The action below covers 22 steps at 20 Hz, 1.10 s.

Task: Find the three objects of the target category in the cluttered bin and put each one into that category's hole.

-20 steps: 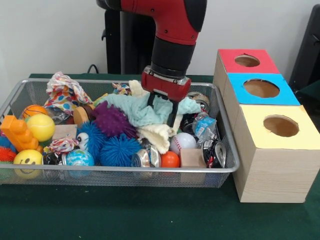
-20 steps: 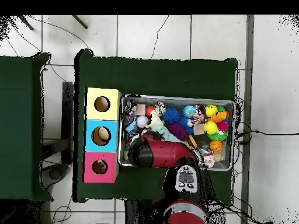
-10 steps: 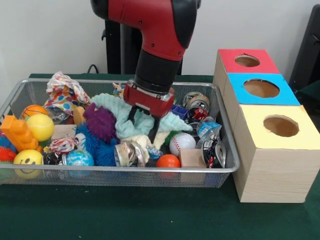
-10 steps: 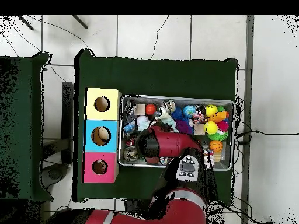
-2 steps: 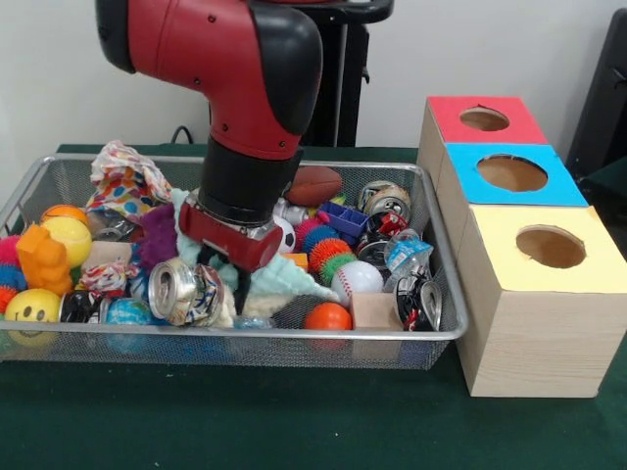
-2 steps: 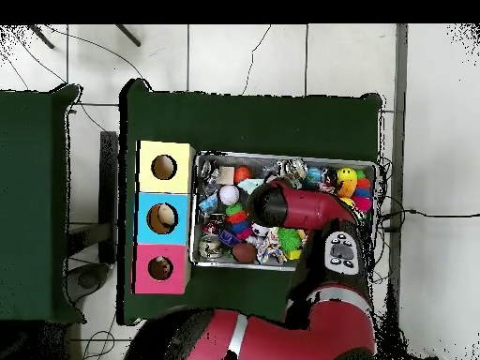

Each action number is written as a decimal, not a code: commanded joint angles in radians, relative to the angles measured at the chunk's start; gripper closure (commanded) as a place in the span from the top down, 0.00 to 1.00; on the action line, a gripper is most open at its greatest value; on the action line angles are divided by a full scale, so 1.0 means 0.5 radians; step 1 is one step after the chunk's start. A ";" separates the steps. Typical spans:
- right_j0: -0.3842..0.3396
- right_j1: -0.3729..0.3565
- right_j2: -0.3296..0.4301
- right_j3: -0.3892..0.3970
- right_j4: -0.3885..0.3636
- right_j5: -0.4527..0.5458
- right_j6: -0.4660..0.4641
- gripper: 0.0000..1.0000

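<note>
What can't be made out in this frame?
- Gripper jaws: front view, buried in the light teal cloth; overhead view, under the arm.
- Bin contents behind the arm: hidden in both views.
- Objects inside the box holes: too small overhead.

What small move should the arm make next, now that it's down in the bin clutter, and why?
Probably lift straight up a little. The gripper is buried among the pale green cloth and a crushed can near the wire bin's front rim, and its grasp, if any, is hidden. Rising would show whether anything is held before heading toward the boxes.
</note>
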 commanded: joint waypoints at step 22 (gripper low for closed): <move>-0.154 0.055 0.207 0.028 -0.192 -0.308 0.164 0.00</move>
